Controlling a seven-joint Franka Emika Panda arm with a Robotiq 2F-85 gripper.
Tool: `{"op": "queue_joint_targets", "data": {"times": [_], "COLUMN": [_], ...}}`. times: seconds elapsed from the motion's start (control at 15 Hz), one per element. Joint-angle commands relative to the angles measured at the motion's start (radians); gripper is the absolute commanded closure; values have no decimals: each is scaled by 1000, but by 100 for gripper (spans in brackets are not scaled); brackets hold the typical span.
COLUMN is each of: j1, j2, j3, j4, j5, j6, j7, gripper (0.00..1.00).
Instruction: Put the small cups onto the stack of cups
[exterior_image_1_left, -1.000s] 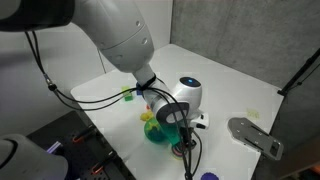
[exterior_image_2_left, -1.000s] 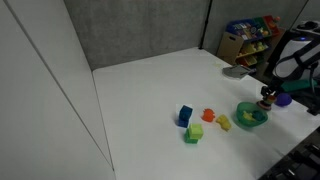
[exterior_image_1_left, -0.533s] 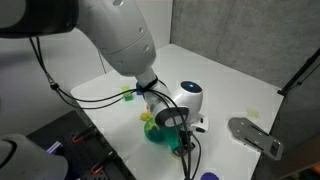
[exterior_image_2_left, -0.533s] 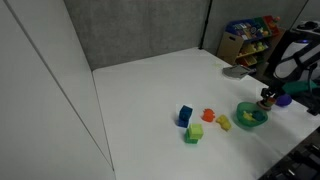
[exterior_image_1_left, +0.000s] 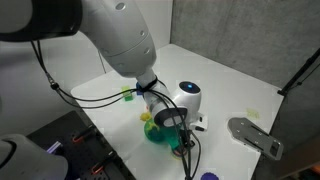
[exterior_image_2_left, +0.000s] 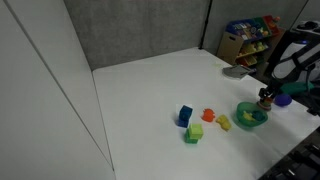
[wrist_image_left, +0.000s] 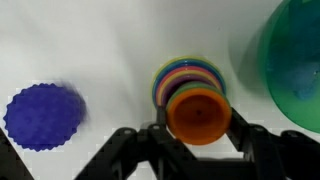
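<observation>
One arm over table | bowl just right of stack in wrist view | ball left, apart | claw clamped on orange cup, which overlaps stack's near rim, contact unclear | blue blocks, red toy figure, green blocks loose mid-table, near each other

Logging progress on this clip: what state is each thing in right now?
stack of cups: nested, standing on the table
orange cup: held over the stack, not released
gripper: jaws shut on the orange cup
teal bowl: upright beside the stack
blue blocks: loose on the table, one on top of the other
red toy figure: loose on the table, unstacked
green blocks: loose on the table, one on top of the other
</observation>
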Motion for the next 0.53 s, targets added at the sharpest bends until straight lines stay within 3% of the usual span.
{"op": "queue_joint_targets", "data": {"times": [0.0, 0.27, 0.33, 0.4, 0.47], "j1": [-19, -21, -22, -24, -25], "j2": [2, 4, 2, 0, -1], "j3": [13, 7, 6, 8, 8], "j4": [-3, 1, 0, 0, -1], "j5": [18, 16, 15, 16, 16], "j6": [21, 29, 31, 32, 34], "j7": [-39, -36, -37, -38, -39], "gripper": [66, 66, 52, 27, 14]}}
